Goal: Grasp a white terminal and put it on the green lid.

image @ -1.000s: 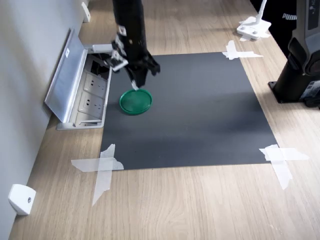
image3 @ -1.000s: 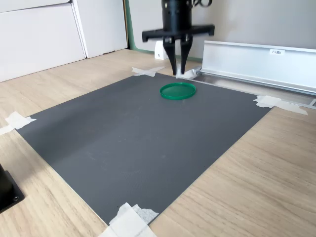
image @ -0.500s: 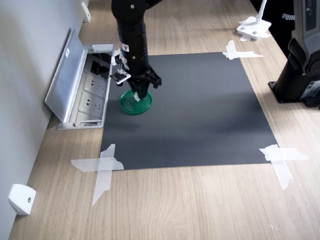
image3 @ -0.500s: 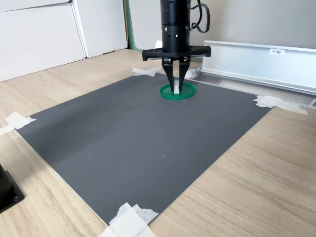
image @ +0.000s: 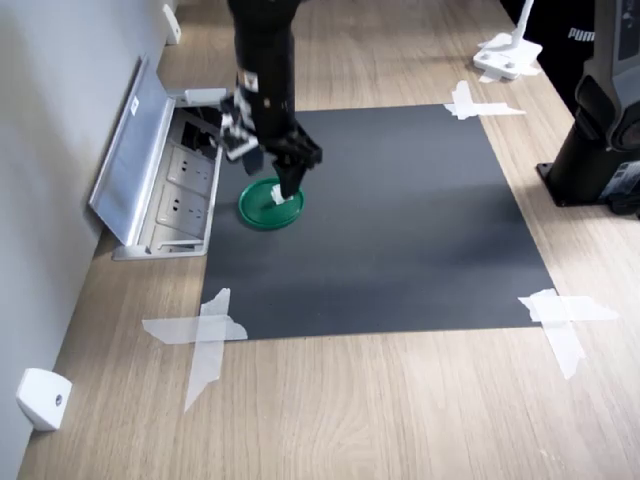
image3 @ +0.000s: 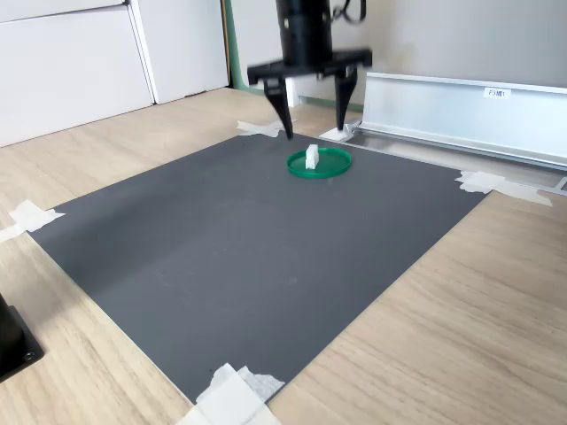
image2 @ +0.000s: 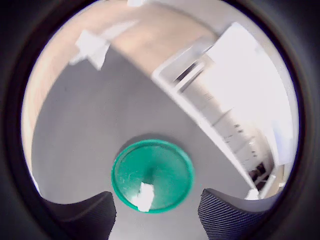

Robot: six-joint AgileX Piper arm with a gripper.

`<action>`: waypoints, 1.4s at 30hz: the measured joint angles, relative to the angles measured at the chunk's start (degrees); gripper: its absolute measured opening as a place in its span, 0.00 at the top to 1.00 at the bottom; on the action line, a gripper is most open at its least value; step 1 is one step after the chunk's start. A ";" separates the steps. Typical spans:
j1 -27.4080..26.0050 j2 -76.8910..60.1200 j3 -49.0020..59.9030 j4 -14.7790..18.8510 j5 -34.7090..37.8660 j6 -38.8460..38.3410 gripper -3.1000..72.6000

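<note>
The green lid (image: pixel 256 211) lies on the black mat (image: pixel 400 220) near the first exterior view's left edge of the mat. A small white terminal (image: pixel 280 196) rests on the lid, apart from the fingers; it also shows as the terminal (image3: pixel 312 157) on the lid (image3: pixel 331 165) and as the terminal (image2: pixel 145 195) on the lid (image2: pixel 162 167). My gripper (image3: pixel 314 129) hangs open a little above the lid, with one finger to each side of the terminal and nothing between them. In the first exterior view the gripper (image: pixel 276 168) partly covers the lid's far rim.
An open metal socket box (image: pixel 165 175) sits just beyond the mat by the wall, close to the lid. White tape (image: pixel 205 335) holds the mat's corners. A white wedge piece (image: pixel 42 397) lies at the wall. A black stand base (image: pixel 595 160) is at the first exterior view's right.
The gripper came down to the lid with the terminal, opened, and rose again. The terminal now rests on the lid, free of the fingers.
</note>
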 joint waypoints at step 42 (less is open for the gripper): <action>-11.49 -89.61 62.99 12.09 -39.66 30.38 0.97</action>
